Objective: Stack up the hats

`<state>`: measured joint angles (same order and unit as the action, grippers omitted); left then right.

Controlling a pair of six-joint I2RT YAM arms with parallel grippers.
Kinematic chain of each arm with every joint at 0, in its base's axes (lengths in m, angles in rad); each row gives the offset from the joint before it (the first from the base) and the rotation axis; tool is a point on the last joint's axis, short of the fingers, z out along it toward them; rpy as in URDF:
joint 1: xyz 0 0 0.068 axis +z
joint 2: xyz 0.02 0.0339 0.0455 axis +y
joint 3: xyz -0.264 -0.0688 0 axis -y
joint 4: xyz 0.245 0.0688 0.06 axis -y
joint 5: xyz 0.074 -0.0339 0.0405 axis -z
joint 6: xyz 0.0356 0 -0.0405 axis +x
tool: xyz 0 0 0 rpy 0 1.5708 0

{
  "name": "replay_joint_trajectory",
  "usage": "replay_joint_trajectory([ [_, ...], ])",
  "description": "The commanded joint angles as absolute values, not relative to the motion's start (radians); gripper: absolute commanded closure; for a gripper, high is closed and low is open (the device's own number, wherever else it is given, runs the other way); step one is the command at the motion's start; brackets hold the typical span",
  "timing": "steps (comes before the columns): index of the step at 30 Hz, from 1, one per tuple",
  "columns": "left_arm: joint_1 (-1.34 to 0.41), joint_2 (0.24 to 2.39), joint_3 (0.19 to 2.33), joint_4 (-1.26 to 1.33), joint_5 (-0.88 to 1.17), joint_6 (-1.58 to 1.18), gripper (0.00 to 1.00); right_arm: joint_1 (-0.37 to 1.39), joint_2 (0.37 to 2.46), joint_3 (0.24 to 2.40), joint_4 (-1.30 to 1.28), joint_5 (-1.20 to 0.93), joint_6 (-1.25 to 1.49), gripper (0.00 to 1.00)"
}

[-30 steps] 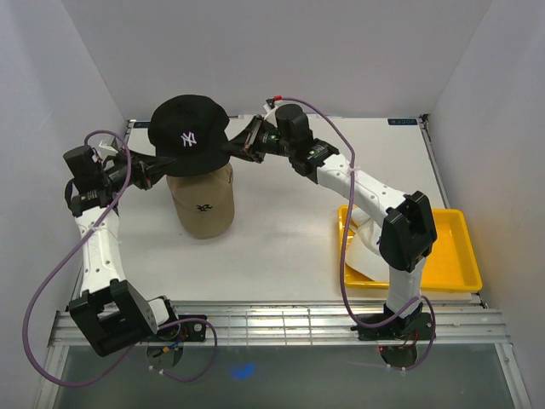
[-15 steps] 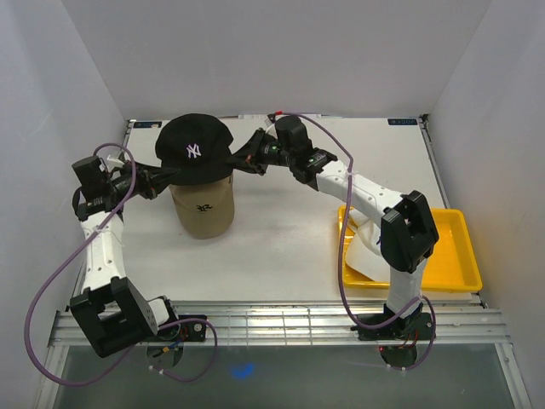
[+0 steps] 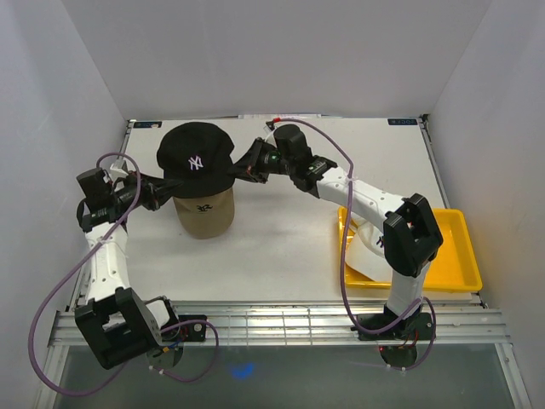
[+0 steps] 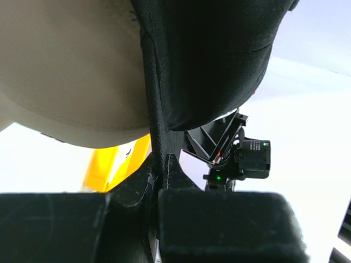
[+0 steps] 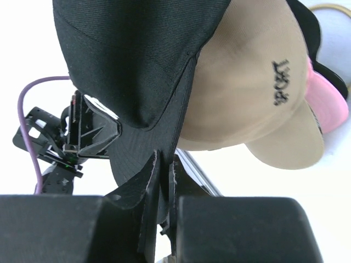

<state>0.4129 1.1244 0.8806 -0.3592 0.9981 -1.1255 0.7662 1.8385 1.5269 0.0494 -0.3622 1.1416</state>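
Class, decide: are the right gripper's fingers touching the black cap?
Touching. The right wrist view shows the right gripper pinching the black cap between its fingers.

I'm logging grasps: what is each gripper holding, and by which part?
Both hold the black cap: the left gripper pinches its lower edge on one side, the right gripper the opposite side.

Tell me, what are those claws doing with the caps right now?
Both shut on black cap, left claw and right claw at opposite edges. It hangs low over tan cap. Nothing seen blocking.
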Motion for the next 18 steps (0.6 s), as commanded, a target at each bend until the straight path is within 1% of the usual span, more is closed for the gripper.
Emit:
replay_joint_trajectory([
  [1, 0.437, 1.098, 0.859, -0.337, 0.841, -1.026, 1.0, 0.808, 1.784, 1.49, 0.018, -0.448, 1.042, 0.92],
  [11, 0.449, 1.071, 0.792, -0.39, 0.787, -0.94, 1.0, 0.825, 1.802, 1.39, 0.061, -0.449, 1.011, 0.92],
  [18, 0.456, 1.091, 0.7, -0.408, 0.741, -0.894, 1.0, 0.827, 1.832, 1.355, 0.075, -0.442, 0.993, 0.92],
])
